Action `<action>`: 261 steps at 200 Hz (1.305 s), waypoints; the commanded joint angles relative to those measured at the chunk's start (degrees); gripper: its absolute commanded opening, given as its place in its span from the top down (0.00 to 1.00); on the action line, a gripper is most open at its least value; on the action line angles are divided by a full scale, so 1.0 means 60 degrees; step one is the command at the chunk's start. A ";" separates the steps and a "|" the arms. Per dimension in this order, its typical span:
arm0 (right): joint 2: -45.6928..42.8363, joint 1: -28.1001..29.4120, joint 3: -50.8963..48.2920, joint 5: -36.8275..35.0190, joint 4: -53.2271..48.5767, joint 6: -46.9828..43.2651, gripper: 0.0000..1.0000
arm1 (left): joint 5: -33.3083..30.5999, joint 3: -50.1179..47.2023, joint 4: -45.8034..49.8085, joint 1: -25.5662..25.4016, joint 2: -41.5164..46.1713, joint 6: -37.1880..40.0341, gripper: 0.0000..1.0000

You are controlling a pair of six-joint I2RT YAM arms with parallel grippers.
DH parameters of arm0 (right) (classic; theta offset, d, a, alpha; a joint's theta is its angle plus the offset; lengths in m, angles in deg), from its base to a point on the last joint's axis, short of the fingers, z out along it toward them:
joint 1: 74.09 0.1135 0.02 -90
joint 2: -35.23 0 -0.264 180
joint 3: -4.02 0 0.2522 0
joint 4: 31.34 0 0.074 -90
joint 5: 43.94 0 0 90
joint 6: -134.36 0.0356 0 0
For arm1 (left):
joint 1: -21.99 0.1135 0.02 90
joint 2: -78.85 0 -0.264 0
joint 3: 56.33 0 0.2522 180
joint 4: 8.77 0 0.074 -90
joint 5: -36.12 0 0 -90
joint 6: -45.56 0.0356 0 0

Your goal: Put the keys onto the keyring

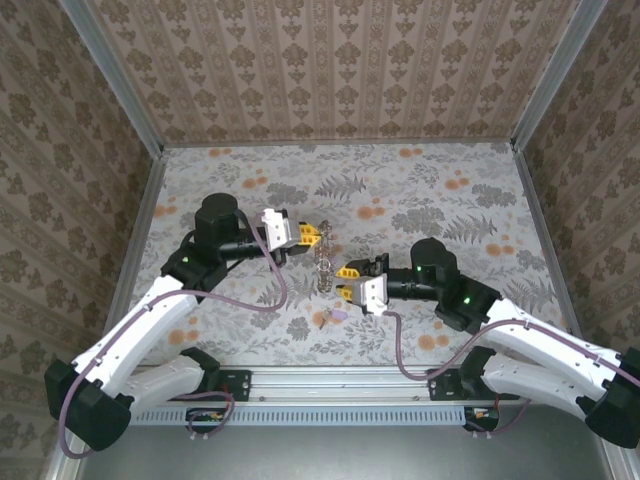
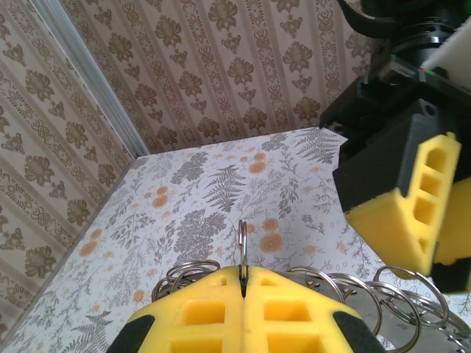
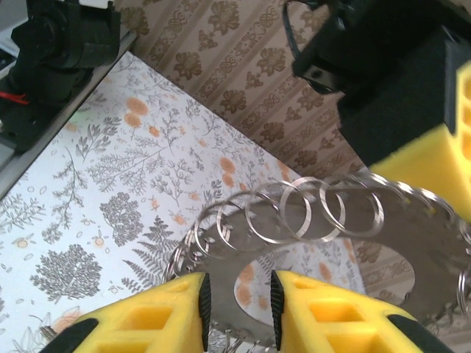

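The keyring [image 1: 325,262] is a metal disc with a hollow centre, edged with several small split rings, and it hangs above the mid-table between both arms. My left gripper [image 1: 310,236] is shut on one small ring [image 2: 242,234] that stands up from its closed pads [image 2: 221,294]. My right gripper [image 3: 237,298] is open, its jaws apart with the keyring's flat band [image 3: 412,220] just beyond their tips; I cannot tell whether they touch it. The keys [image 1: 331,317], a tiny purple and tan cluster, lie on the table below the ring, nearer the front edge.
A floral cloth [image 1: 420,190] covers the table. Wallpapered walls with aluminium corner posts [image 1: 110,75] close in the back and sides. A metal rail [image 1: 330,410] runs along the front between the arm bases. Each arm's cable [image 1: 265,300] loops low near the ring.
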 commanded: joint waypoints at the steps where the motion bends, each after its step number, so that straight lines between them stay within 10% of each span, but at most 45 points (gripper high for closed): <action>1: -0.0124 0.0342 -0.0218 -0.0696 0.0433 -0.1021 0.67 | -0.0080 0.0540 -0.0154 0.0066 -0.0031 -0.0347 1.00; 76: 0.0272 0.0856 -0.0536 -0.1650 0.2683 -0.1088 0.82 | -0.0211 0.1012 0.0404 0.0126 -0.0276 -0.0517 1.00; 153: 0.0641 0.1122 -0.1221 -0.4017 0.4735 -0.1187 0.76 | -0.0434 0.0990 0.0397 0.0136 -0.0315 -0.0930 1.00; 261: 0.0381 0.1160 -0.1576 -0.3963 0.5594 -0.1777 0.76 | -0.0494 0.1425 0.0344 0.0144 -0.0416 -0.2139 1.00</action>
